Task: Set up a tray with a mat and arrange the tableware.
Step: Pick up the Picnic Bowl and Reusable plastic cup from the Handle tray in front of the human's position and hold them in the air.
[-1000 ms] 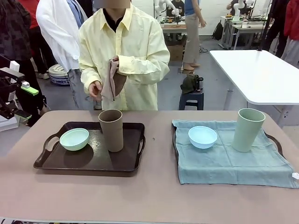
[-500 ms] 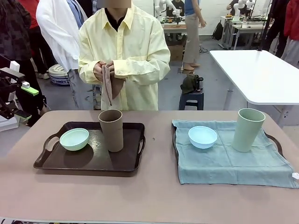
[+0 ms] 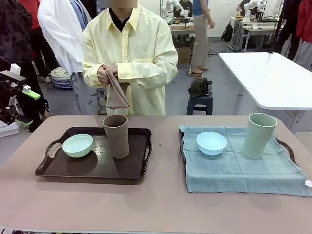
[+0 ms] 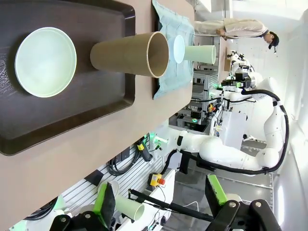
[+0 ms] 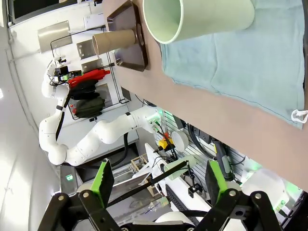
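Observation:
A dark brown tray (image 3: 97, 168) on the left holds a mint green bowl (image 3: 77, 145) and a brown tumbler (image 3: 116, 136). On the right, a teal mat (image 3: 243, 170) covers a second tray (image 3: 288, 148), with a light blue bowl (image 3: 211, 143) and a pale green tumbler (image 3: 259, 135) on it. The person at the far side holds a brownish cloth (image 3: 115, 95) in both hands at chest height. My left gripper (image 4: 161, 207) is open and empty, well off the left tray (image 4: 96, 96). My right gripper (image 5: 160, 183) is also open and empty, back from the pale green tumbler (image 5: 197, 17).
A bare strip of tabletop (image 3: 165, 146) separates the two trays, and the front of the table (image 3: 156, 209) is bare too. Black gear with a green pad (image 3: 30, 94) sits at the left edge. A white table (image 3: 273, 78) stands behind on the right.
The person has brought both hands together on the brownish cloth, which now hangs down from them. Trays, bowls, tumblers and both grippers have not moved.

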You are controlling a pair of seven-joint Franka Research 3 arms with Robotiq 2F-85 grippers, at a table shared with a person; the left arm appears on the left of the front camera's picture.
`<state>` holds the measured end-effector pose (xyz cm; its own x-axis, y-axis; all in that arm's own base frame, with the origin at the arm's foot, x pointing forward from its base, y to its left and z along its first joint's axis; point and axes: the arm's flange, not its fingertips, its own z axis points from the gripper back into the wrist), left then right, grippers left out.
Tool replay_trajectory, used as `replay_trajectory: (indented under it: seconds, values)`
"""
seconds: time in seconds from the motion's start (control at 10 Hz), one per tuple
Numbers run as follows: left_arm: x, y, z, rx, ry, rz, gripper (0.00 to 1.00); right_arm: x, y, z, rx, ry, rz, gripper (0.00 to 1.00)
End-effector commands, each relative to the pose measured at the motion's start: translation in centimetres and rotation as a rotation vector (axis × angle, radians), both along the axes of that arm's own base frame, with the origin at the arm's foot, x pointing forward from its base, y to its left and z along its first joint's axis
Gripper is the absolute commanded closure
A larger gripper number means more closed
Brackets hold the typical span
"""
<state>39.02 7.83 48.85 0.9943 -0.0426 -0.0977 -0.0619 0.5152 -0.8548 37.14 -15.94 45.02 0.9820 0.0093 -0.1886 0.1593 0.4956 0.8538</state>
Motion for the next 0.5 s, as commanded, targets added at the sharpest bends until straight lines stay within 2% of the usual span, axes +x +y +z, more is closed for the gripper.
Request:
replay_trajectory:
  seconds: [0.0, 0.1, 0.2, 0.3, 0.4]
  values:
    - [-0.4, 0.2, 0.2, -0.004, -0.007, -0.011, 0.0, -0.1, 0.0, -0.1, -0.014, 0.017, -0.001, 0.0]
    - [-0.4, 0.2, 0.2, -0.004, -0.007, -0.011, 0.0, 0.0, 0.0, 0.0, 0.0, 0.0, 0.0, 0.0]
    - [0.0, 0.0, 0.0, 0.0, 0.0, 0.0, 0.0, 0.2, 0.8, 1.5, -0.017, -0.089, -0.001, 0.0]
    - [0.1, -1.4, 1.5, 0.119, -0.067, 0.019, 0.0, 0.7, 4.0, 3.9, -0.109, -0.222, 0.038, 0.0]
    - [0.1, -2.6, 2.8, 0.208, -0.077, 0.001, 0.0, 1.6, 7.9, 5.6, -0.209, -0.33, 0.062, 0.0]
